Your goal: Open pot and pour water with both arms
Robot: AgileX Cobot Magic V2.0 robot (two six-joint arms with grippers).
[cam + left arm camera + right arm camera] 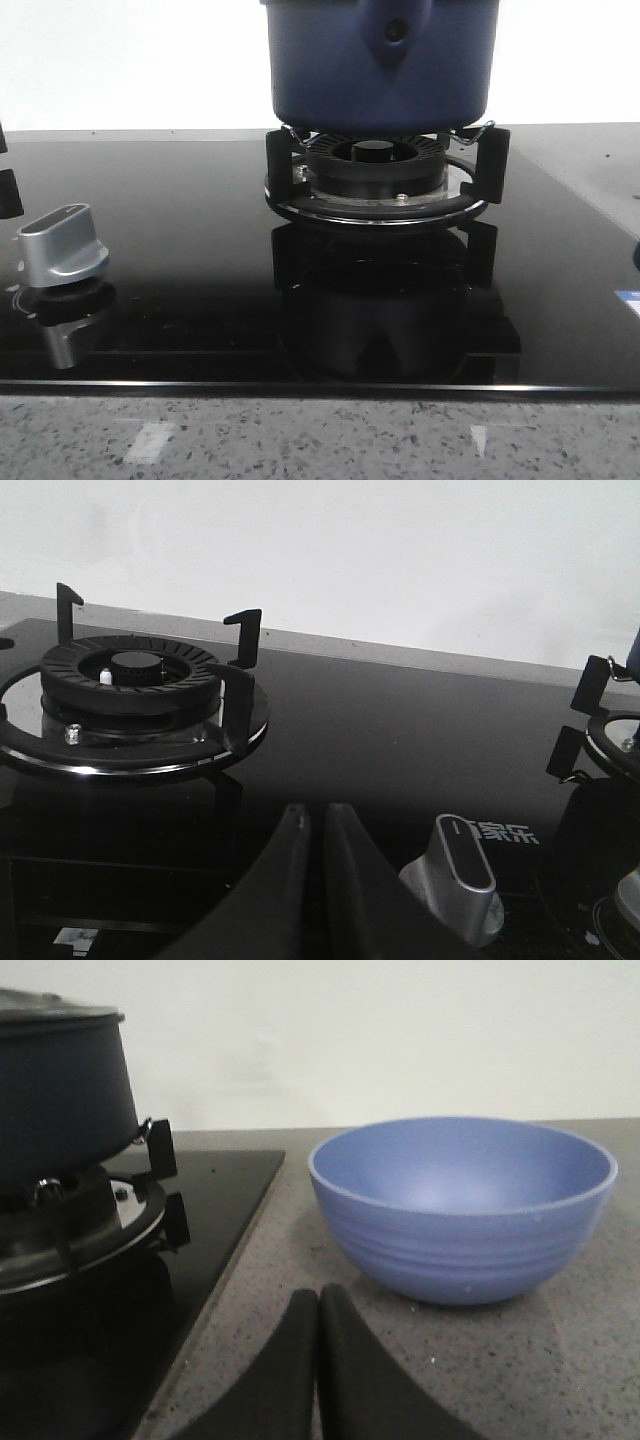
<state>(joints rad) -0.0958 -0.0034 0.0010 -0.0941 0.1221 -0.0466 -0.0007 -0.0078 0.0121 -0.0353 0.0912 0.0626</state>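
Note:
The dark-blue pot (380, 60) stands on the right burner's black grate (385, 170), its teardrop handle mount facing me. In the right wrist view the pot (60, 1090) shows with its lid on. My left gripper (315, 815) is shut and empty, low over the black glass hob between the bare left burner (130, 680) and a silver knob (455, 875). My right gripper (318, 1298) is shut and empty over the speckled counter, just short of a blue bowl (460, 1205). Neither gripper shows in the front view.
A silver stove knob (62, 245) sits at the hob's left in the front view. The hob's glass (200, 250) ends at a speckled grey counter edge (320, 435). A white wall stands behind everything.

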